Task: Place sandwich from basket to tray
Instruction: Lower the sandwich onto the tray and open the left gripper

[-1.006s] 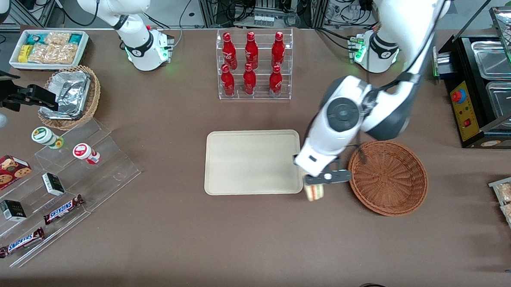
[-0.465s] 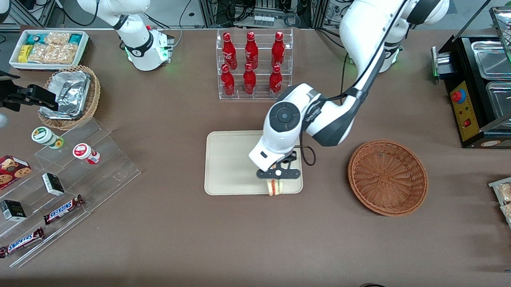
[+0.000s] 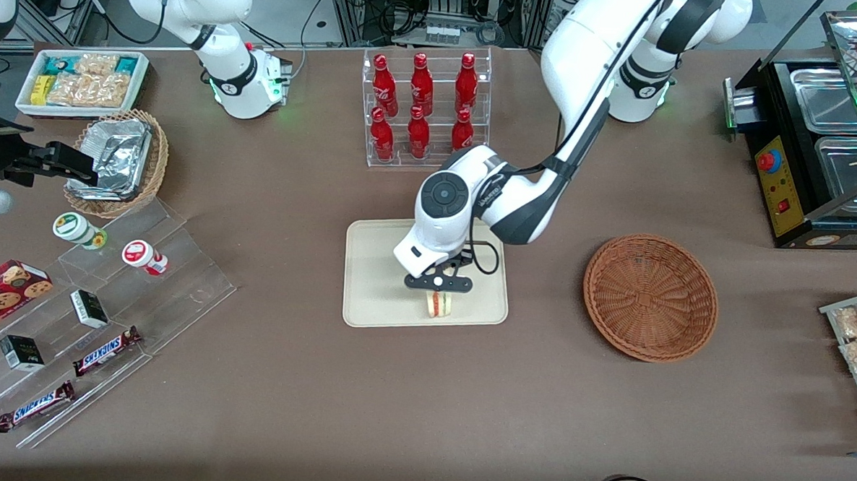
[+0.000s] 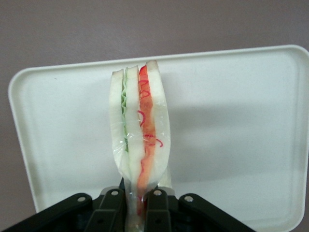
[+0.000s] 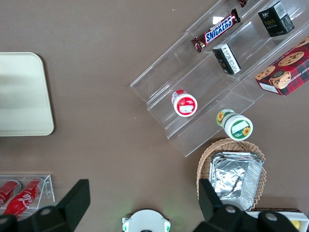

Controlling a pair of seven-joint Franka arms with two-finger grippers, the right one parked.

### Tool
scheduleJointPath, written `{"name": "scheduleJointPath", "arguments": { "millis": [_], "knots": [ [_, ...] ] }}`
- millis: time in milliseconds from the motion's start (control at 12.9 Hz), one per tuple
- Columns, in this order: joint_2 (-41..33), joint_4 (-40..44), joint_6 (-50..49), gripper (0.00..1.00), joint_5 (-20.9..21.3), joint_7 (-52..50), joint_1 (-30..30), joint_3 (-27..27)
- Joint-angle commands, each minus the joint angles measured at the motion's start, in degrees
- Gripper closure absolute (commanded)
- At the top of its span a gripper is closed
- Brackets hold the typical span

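My left gripper is shut on the sandwich, a wedge of pale bread with red, orange and green layers, and holds it over the cream tray near the tray's edge nearest the front camera. In the left wrist view the sandwich stands between the black fingers with the tray below it. The round reddish-brown wicker basket sits empty on the table beside the tray, toward the working arm's end.
A clear rack of red bottles stands farther from the front camera than the tray. A clear stepped shelf with snacks, a tan wicker basket with foil containers and a white bin of snack packets lie toward the parked arm's end. A black food warmer stands at the working arm's end.
My left gripper has carried the sandwich from beside the basket, over the tray's rim, to above the tray, moving toward the parked arm's end. The basket has not moved.
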Motion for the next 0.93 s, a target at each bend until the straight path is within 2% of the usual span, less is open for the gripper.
{"name": "scheduleJointPath", "arguments": {
  "millis": [0,542,774,852],
  "knots": [
    [1.97,1.99,-0.22,1.0,-0.58,-0.9,-1.82,0.79],
    [2.77,1.03,-0.31,1.0,-0.5,-0.9,-2.7,0.8],
    [2.94,1.03,-0.31,0.69,-0.58,-0.99,-2.7,0.8],
    [3.03,1.03,-0.31,0.46,-0.5,-0.99,-2.79,0.8]
  ]
}}
